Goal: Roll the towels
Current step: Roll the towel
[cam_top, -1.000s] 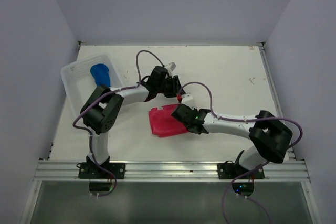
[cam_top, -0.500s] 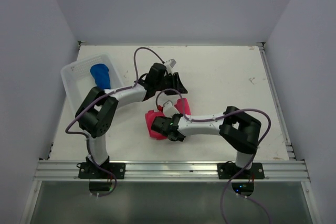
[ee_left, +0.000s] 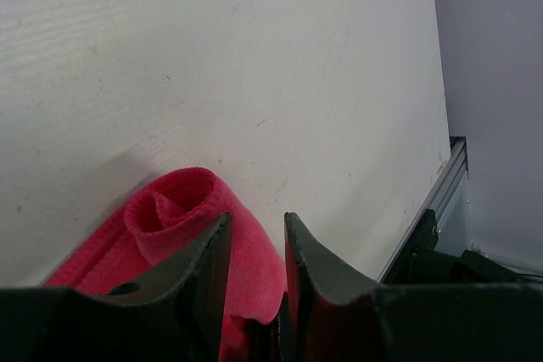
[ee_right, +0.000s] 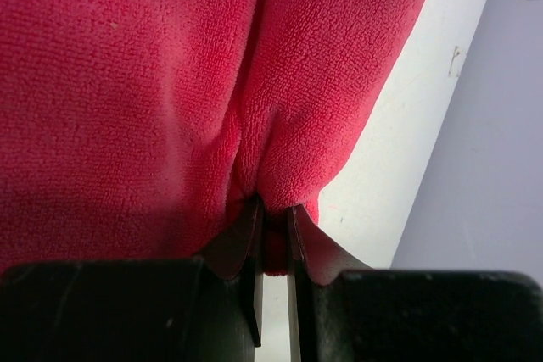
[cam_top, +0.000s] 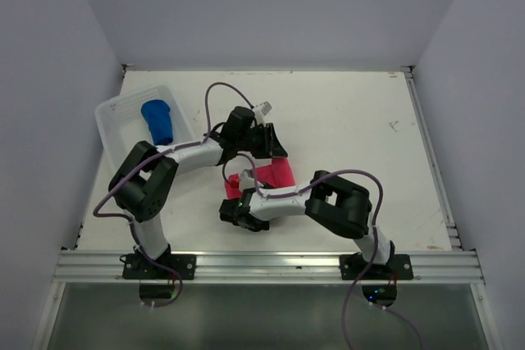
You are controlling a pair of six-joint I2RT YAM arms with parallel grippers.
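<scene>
The pink-red towel (cam_top: 271, 174) lies mid-table, partly rolled, between both grippers. My left gripper (cam_top: 275, 149) sits at its far edge, and in the left wrist view the gripper (ee_left: 254, 222) is shut on a fold of the towel (ee_left: 170, 205), whose rolled end shows just ahead. My right gripper (cam_top: 235, 209) is at the towel's near right corner. In the right wrist view that gripper (ee_right: 273, 208) pinches a ridge of the red cloth (ee_right: 127, 82). The blue towel (cam_top: 157, 119) lies rolled in the basket.
A white slotted basket (cam_top: 111, 108) stands at the back left of the table. An aluminium rail (cam_top: 262, 264) runs along the near edge. Grey walls close in on three sides. The right arm's forearm crosses low over the table in front of the towel.
My right gripper has swung left and nearer, drawing the pink-red towel with it, so the towel now looks narrower and bunched. The left gripper's jaws have narrowed a little on the far edge.
</scene>
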